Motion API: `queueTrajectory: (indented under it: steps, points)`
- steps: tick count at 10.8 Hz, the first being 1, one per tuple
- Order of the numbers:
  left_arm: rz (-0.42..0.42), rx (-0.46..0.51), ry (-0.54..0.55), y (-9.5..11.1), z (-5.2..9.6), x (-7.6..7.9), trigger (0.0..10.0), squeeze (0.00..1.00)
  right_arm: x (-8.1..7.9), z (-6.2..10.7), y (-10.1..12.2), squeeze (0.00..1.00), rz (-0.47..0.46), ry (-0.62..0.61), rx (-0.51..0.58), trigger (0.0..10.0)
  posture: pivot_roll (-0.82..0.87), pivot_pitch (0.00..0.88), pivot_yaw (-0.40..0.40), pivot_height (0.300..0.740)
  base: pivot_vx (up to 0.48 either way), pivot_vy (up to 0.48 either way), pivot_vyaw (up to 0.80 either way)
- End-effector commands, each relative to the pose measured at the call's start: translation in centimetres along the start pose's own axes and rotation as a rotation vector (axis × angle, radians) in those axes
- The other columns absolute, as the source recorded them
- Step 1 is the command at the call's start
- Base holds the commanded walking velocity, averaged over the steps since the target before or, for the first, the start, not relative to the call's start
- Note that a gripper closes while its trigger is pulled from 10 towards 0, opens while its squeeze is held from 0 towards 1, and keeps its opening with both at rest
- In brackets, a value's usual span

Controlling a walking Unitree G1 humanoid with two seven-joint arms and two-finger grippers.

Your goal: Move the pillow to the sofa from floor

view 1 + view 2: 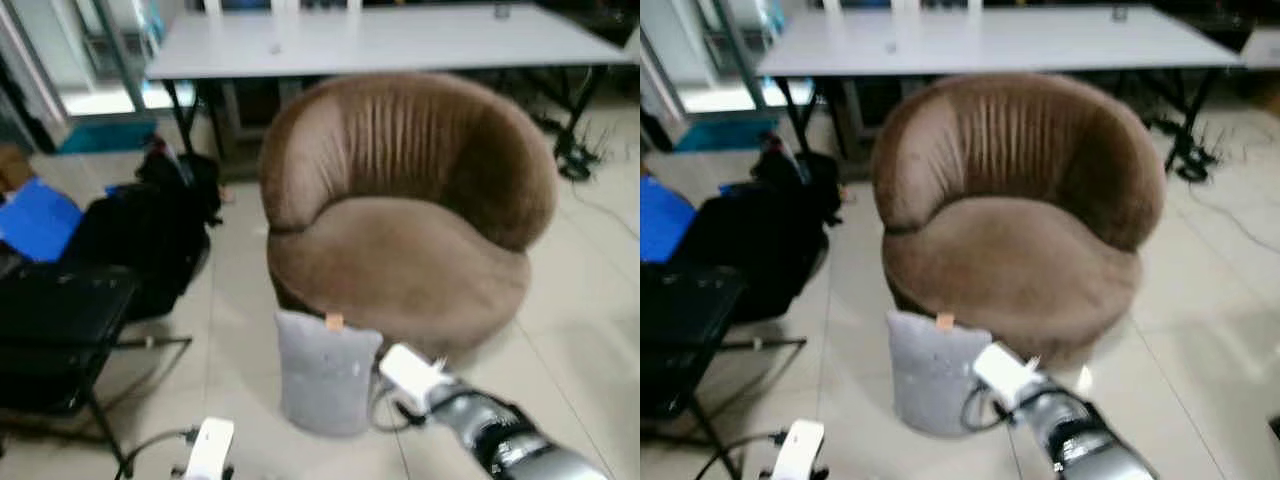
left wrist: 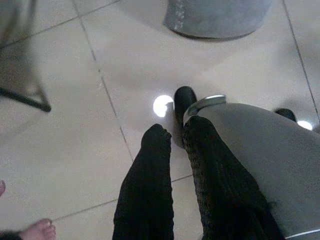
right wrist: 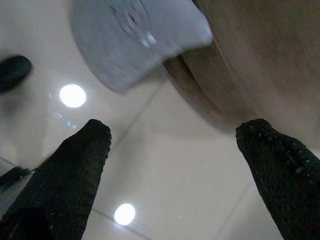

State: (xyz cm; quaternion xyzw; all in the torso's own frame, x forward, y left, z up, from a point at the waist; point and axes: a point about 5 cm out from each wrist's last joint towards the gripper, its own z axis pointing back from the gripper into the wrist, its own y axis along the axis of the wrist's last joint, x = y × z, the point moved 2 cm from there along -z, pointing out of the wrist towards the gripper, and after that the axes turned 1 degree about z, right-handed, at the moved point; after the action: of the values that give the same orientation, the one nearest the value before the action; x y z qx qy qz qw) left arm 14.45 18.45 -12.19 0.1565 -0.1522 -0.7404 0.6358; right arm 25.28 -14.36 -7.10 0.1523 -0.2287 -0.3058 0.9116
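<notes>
Grey pillow [image 1: 326,372] upright on floor, against brown round sofa [image 1: 405,210]

grey pillow [image 1: 326,372] w/ orange tag — brown ribbed sofa [image 1: 410,200].

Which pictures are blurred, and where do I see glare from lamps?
Both eye views are softly blurred; the pillow and sofa lack sharp edges. The right wrist view smears the pillow and shows two round glare spots on the floor. The left wrist view has two bright spots.
</notes>
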Motion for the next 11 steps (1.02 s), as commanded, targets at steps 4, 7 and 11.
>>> queueTrajectory:
  steps: [4, 7, 11]
  points:
    - [-0.005, -0.044, -0.018, -1.29, 0.10, 0.57, 10.0, 0.00, 0.89, 0.19, -0.79, 0.00, -0.003, -0.030, -0.018, 10.0, -0.13, 0.000, 0.016, 0.740, 0.000, 0.000, 0.17]
    - [-0.007, -0.045, -0.018, -1.30, 0.10, 0.57, 10.0, 0.00, 0.92, 0.19, -0.78, 0.01, 0.005, -0.032, -0.021, 10.0, -0.13, 0.000, 0.016, 0.740, 0.000, 0.000, 0.66]
    - [0.007, -0.044, -0.030, -1.35, 0.10, 0.70, 10.0, 0.00, 0.92, 0.20, -0.94, 0.00, -0.012, -0.031, -0.028, 10.0, -0.13, 0.000, 0.018, 0.740, 0.000, 0.000, 0.00]
